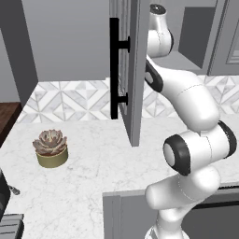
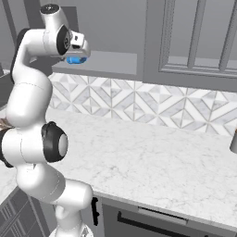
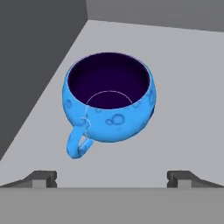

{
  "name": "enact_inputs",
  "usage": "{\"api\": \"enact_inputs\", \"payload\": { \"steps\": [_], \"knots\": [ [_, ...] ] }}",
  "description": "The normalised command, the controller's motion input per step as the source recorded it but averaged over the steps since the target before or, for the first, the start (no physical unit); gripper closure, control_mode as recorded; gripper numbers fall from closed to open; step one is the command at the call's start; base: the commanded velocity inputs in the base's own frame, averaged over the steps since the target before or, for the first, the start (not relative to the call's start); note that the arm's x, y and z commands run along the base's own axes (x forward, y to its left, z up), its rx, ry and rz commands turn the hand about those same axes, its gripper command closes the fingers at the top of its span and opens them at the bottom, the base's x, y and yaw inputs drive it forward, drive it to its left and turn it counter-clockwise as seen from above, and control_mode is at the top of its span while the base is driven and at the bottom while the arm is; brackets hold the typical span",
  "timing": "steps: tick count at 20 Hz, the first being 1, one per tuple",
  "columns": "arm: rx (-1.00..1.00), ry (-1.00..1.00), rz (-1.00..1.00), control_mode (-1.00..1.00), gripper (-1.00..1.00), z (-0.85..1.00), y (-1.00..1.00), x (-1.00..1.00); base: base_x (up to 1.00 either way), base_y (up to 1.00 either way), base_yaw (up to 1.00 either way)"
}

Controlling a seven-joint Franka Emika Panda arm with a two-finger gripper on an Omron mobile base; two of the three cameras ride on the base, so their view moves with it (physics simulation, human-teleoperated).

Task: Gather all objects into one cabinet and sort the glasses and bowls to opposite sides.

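The tool (image 3: pixel 111 177) hovers with fingers apart over a glossy blue cup (image 3: pixel 109 103), likely light, stiff and slippery, best pinched across its rim, handle at 7 o'clock.

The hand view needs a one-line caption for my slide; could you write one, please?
Open gripper poised above a glossy blue handled cup standing upright on a grey shelf.
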Motion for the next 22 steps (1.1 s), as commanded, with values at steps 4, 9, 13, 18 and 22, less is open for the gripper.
{"api": "enact_inputs", "payload": {
  "steps": [4,9,13,18,22],
  "knots": [
    [0.00,0.00,-0.02,-1.00,-1.00,-0.30,0.00,0.09,0.00,0.00,0.00],
    [0.00,0.00,-0.02,-1.00,-1.00,-0.04,0.00,0.29,0.00,0.00,0.00],
    [0.00,-0.02,-0.02,-1.00,-1.00,0.00,0.00,0.35,0.00,0.00,0.00],
    [0.00,0.00,-0.02,-1.00,-1.00,0.00,0.00,0.31,0.00,0.00,0.00],
    [0.00,0.00,-0.02,-1.00,1.00,0.00,0.00,0.09,0.00,0.00,0.00]
  ]
}}
